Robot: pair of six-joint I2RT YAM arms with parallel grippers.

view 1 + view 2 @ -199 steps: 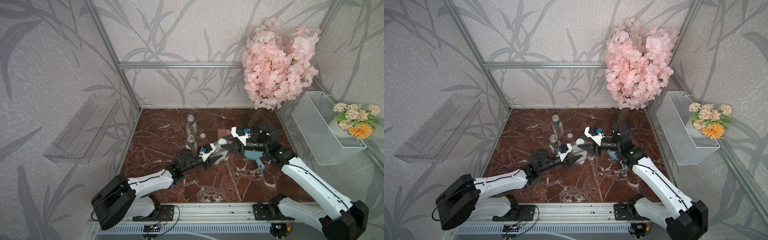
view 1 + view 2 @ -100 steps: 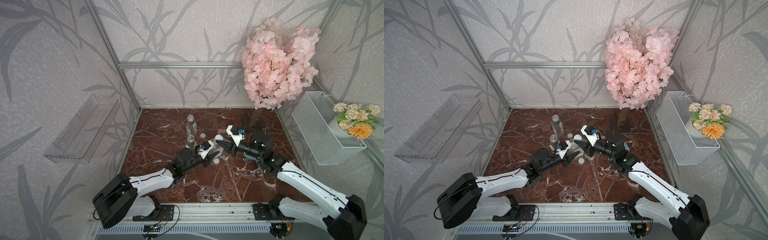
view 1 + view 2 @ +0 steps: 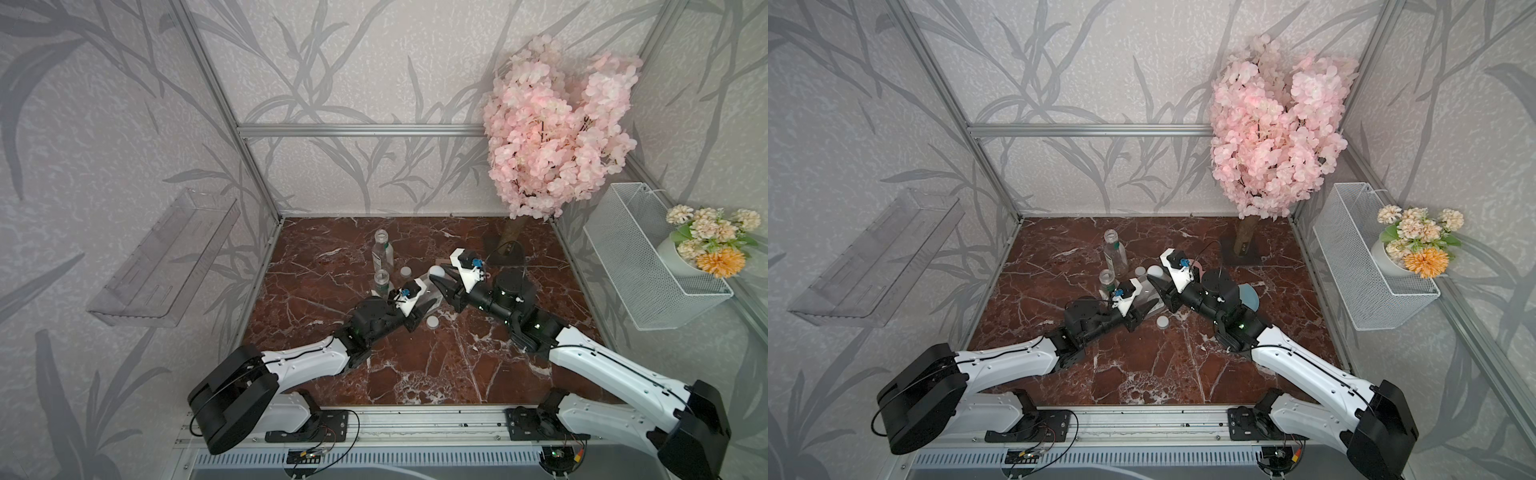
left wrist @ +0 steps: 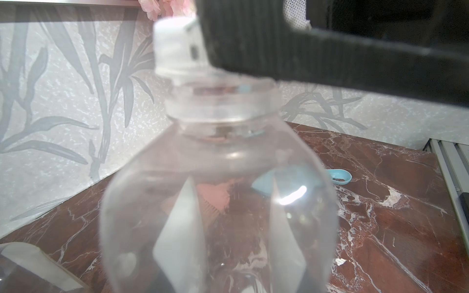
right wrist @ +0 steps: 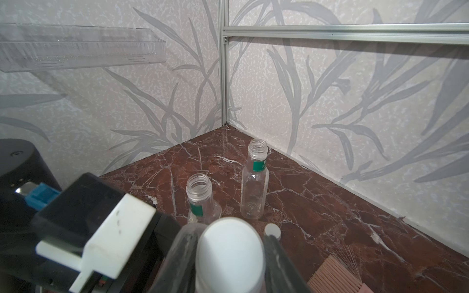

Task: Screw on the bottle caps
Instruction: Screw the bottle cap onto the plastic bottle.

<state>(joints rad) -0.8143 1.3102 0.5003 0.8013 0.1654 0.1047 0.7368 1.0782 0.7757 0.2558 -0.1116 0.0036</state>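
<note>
You have three bottles and three caps. At 11 o'clock from the bench [image 3: 324, 270] centre stand the far round bottle [image 3: 383, 250] and the near round bottle [image 3: 381, 279], both uncapped. Your left jaws clamp the wide bottle [image 4: 218, 157] near centre. One loose cap [image 3: 405, 272] lies at its 11 o'clock, a second loose cap [image 3: 433, 322] at its 6. Your right jaws pinch the third cap [image 5: 229, 243], tilted at that bottle's neck rim and not seated. On the right wall, one mesh basket [image 3: 615, 249] holds a flower pot [image 3: 669, 255].

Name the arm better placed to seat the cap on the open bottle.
Right. The right gripper grips a white cap close by the open neck of the clear bottle, not yet on it, while the left gripper holds that bottle.
</note>
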